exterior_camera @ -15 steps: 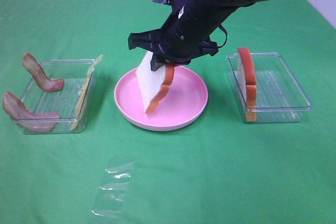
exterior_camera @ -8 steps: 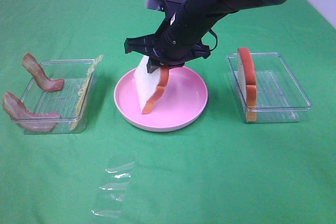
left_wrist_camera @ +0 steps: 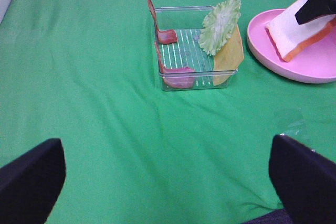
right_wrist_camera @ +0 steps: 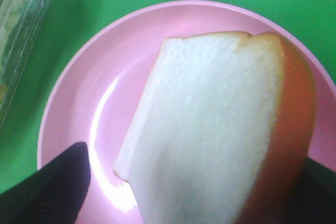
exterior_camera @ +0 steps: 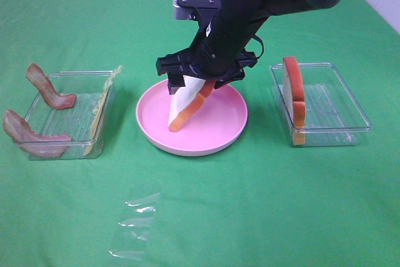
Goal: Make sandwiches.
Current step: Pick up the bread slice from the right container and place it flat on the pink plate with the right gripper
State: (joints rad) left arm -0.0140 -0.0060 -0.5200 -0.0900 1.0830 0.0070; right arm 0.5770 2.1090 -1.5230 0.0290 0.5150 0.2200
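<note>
A white bread slice (exterior_camera: 183, 109) with an orange-brown crust is seen tilted over the pink plate (exterior_camera: 225, 120). Its lower corner rests on the plate floor and its upper end leans up between the jaws of the right gripper (exterior_camera: 197, 85). In the right wrist view the 2 dark fingers are set wide apart, 1 on each side of the slice, and pink plate is visible between 1 finger and the white face. The slice is therefore not pinched, though whether the crust side brushes the other finger cannot be told.

The left gripper (left_wrist_camera: 168, 182) is held spread wide above the green cloth (exterior_camera: 281, 204), with nothing between its fingers.

To the left of the plate stands a clear box (exterior_camera: 69, 114). 2 bacon strips (exterior_camera: 50, 92) are propped at its far-left side, and a lettuce leaf (left_wrist_camera: 220, 19) and a cheese slice (left_wrist_camera: 229, 59) are leaned against the wall nearest the plate. To the right of the plate, a second clear box (exterior_camera: 331, 110) holds 1 more bread slice (exterior_camera: 294, 98) standing on edge at its left wall. A piece of clear film (exterior_camera: 134, 223) lies on the cloth in front.
</note>
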